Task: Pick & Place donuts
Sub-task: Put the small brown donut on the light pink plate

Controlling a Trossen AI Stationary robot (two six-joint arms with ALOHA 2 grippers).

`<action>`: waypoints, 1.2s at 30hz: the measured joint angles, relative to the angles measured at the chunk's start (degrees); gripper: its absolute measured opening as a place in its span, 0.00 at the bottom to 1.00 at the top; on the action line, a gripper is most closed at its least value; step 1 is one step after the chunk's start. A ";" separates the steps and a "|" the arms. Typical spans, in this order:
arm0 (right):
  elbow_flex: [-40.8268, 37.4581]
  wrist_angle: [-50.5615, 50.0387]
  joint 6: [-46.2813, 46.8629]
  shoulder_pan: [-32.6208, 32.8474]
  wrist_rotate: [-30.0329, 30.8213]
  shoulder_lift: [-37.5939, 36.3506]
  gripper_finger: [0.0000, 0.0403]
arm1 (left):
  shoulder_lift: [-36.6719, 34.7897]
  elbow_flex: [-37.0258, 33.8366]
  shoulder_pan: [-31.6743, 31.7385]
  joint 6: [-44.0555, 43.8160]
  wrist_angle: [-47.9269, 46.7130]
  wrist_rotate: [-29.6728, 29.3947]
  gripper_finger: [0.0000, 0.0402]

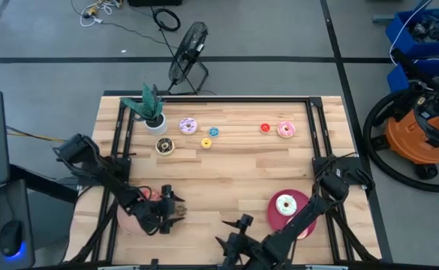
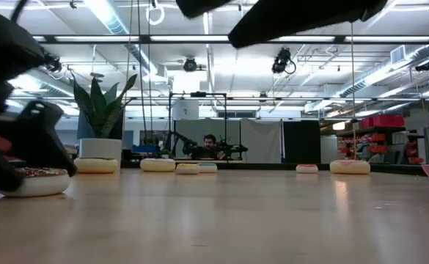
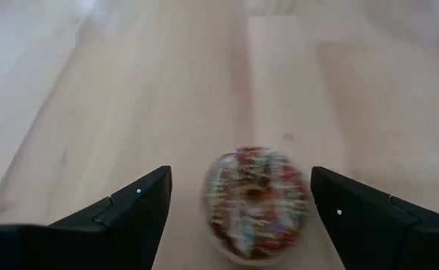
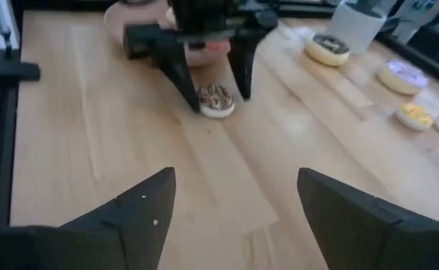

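A chocolate donut with coloured sprinkles (image 3: 255, 202) lies flat on the wooden table near its front left. My left gripper (image 3: 240, 172) is open, slanting down, one finger on each side of that donut without touching it; the right wrist view shows the same donut (image 4: 216, 100). My right gripper (image 4: 236, 174) is open with nothing between its fingers, above the table's near edge (image 1: 225, 234), pointing toward the left gripper. A white-iced donut (image 1: 285, 204) lies on the crimson plate (image 1: 303, 201). Several more donuts lie along the far side, among them a purple one (image 1: 188, 125) and a pink one (image 1: 286, 130).
A pink plate (image 1: 129, 219) lies under the left arm at the front left. A white potted plant (image 1: 153, 114) stands at the far left. Bare wood spreads across the table's middle (image 1: 234, 176). Black frame rails run along both sides.
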 joint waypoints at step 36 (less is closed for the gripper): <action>0.00 -0.18 -0.54 -0.01 -1.41 0.04 0.72 | -13.94 15.57 -13.03 -26.00 -59.98 10.00 0.47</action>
